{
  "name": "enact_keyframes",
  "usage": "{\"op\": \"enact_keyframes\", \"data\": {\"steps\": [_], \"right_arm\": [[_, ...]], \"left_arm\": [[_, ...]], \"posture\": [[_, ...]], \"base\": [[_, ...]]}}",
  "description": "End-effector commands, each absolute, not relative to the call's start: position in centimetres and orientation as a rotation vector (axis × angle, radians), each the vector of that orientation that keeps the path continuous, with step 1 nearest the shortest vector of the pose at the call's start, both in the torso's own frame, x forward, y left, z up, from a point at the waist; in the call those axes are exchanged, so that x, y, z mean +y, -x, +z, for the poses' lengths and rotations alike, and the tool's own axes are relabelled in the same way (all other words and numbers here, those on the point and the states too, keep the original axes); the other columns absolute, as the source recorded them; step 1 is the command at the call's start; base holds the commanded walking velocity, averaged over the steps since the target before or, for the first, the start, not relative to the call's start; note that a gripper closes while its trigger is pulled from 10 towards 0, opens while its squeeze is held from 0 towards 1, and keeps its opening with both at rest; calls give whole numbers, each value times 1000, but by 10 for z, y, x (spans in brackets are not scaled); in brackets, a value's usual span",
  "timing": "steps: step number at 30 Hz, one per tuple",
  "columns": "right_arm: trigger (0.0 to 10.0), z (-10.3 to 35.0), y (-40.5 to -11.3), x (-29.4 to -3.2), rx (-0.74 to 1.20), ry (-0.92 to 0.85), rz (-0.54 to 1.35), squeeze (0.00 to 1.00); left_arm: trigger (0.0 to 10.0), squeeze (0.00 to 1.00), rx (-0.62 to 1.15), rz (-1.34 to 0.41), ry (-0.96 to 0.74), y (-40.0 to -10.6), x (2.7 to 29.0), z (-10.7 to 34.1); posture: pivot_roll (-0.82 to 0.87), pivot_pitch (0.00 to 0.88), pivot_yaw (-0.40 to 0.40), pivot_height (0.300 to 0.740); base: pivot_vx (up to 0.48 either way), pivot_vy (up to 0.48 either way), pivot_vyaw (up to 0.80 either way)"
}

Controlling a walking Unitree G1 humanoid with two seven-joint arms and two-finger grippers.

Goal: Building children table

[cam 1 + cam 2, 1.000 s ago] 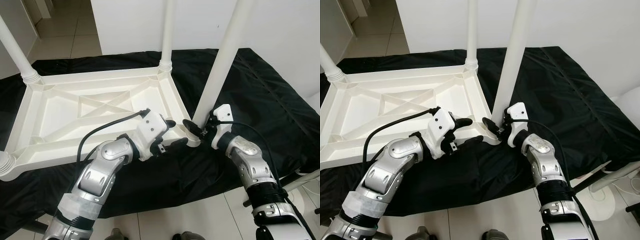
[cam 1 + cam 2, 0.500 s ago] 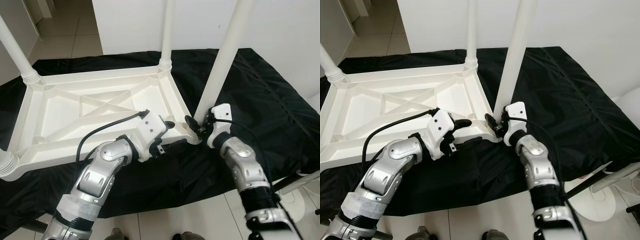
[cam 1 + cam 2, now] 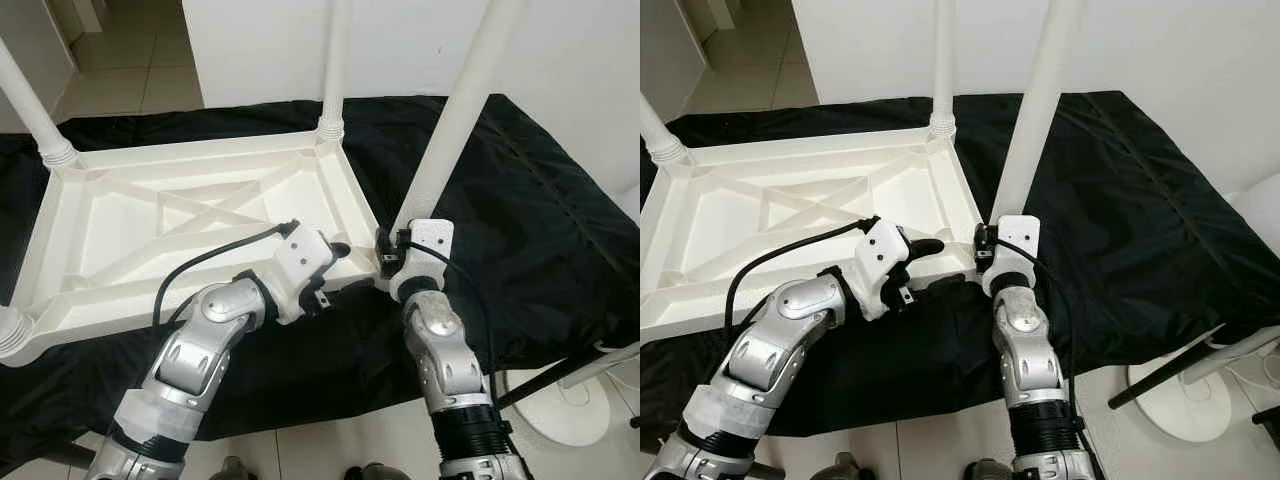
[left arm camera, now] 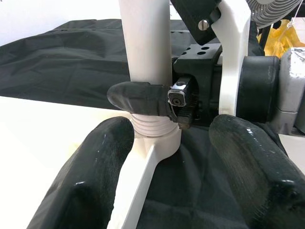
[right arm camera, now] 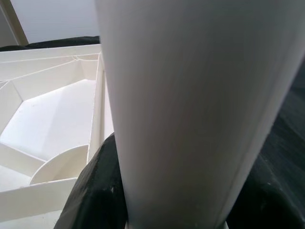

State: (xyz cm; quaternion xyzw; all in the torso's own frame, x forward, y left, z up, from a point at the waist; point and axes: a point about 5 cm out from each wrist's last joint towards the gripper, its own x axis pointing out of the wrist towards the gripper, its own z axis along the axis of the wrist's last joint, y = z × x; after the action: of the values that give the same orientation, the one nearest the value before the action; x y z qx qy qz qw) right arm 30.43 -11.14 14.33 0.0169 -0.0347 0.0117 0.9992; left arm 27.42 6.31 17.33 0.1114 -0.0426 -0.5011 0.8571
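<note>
A white plastic children's table (image 3: 352, 212) lies upside down on a black cloth (image 3: 520, 200). At its near right corner a white table leg (image 3: 450, 120) stands up, slightly tilted. My right gripper (image 3: 386, 256) is shut on the base of this leg, and the right wrist view has the leg (image 5: 190, 95) pressed between its black fingers (image 5: 93, 191). My left gripper (image 3: 345, 268) is open and straddles the table's front rim (image 4: 138, 181) just left of that corner; its fingers (image 4: 95, 176) sit on either side of the rim, facing the leg (image 4: 145, 47).
Other legs stand at the far right corner (image 3: 335, 60), the far left corner (image 3: 30, 100) and the near left corner (image 3: 10, 330). A white round stand base (image 3: 575, 425) sits on the tiled floor at lower right. A white wall rises behind the cloth.
My right forearm has swung left, from the right side to straight below the leg's base, while the gripper stays on the leg. The left arm has not moved.
</note>
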Motion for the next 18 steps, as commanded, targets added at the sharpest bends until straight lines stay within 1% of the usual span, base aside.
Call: {"op": "enact_keyframes", "data": {"steps": [1, 2, 3, 4, 5, 6, 12, 18], "right_arm": [[10000, 133, -301, -111, -14, -26, 22, 0], [10000, 133, -301, -111, -12, -27, 16, 0], [10000, 134, -301, -112, -11, -29, 12, 98], [10000, 134, -301, -112, -11, -29, 12, 98], [10000, 134, -300, -112, -13, -36, 14, 792], [10000, 135, -300, -113, -22, -38, 20, 1000], [10000, 137, -296, -116, -55, -36, 39, 1000], [10000, 139, -293, -125, -84, -42, 99, 1000]], "left_arm": [[10000, 0, -94, -1026, -245, -276, 63, 175], [10000, 0, -95, -1027, -247, -276, 64, 175], [10000, 0, -95, -1026, -248, -276, 64, 175], [10000, 0, -95, -1026, -248, -276, 64, 175], [10000, 0, -96, -1026, -249, -276, 64, 175], [10000, 0, -96, -1026, -248, -276, 64, 175], [10000, 0, -96, -1029, -246, -275, 63, 175], [10000, 0, -93, -1032, -248, -274, 63, 174]], "posture": [[-66, 31, 10, 740], [-65, 29, 9, 740], [-64, 27, 9, 740], [-64, 27, 9, 740], [-64, 27, 9, 740], [-64, 28, 8, 740], [-64, 26, 7, 740], [-70, 25, 7, 740]], "base": [[0, 0, 0], [0, 0, 0], [0, 0, 0], [0, 0, 0], [0, 0, 0], [0, 0, 0], [0, 0, 0], [0, 0, 0]]}}
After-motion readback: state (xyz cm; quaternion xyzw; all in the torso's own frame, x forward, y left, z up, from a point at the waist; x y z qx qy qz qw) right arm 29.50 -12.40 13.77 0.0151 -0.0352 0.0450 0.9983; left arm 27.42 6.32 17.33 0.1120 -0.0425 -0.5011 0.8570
